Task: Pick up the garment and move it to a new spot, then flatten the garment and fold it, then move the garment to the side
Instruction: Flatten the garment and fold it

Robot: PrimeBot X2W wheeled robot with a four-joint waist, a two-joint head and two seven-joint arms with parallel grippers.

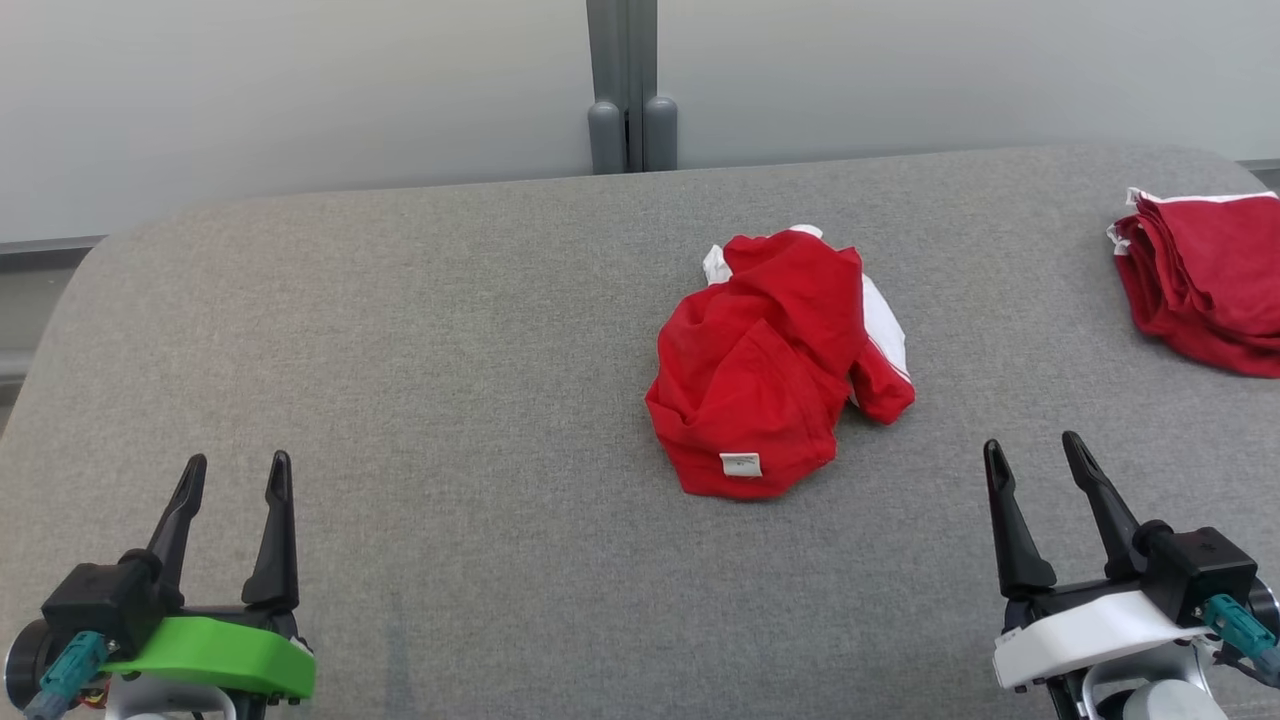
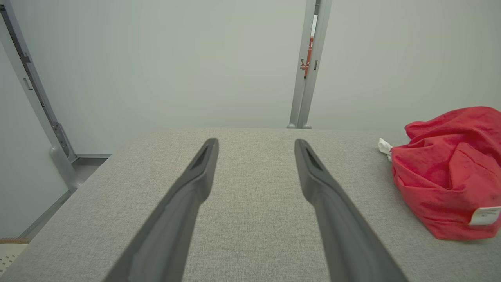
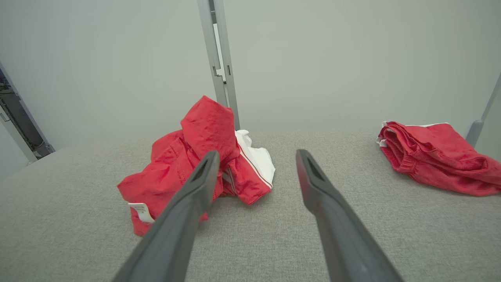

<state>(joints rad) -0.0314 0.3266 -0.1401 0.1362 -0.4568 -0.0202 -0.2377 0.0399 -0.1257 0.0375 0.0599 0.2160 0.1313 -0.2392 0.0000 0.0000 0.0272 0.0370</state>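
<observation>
While it lies crumpled, garment [image 1: 770, 360] elongated near-to-far, label [image 1: 740, 464] nearest

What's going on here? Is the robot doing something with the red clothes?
Nothing is being held right now. The robot's left gripper and right gripper both hover open over the grey table. A crumpled red and white garment lies in a heap in the middle, nearer the right gripper and not yet picked up. Another red garment sits at the far right and looks folded.
</observation>
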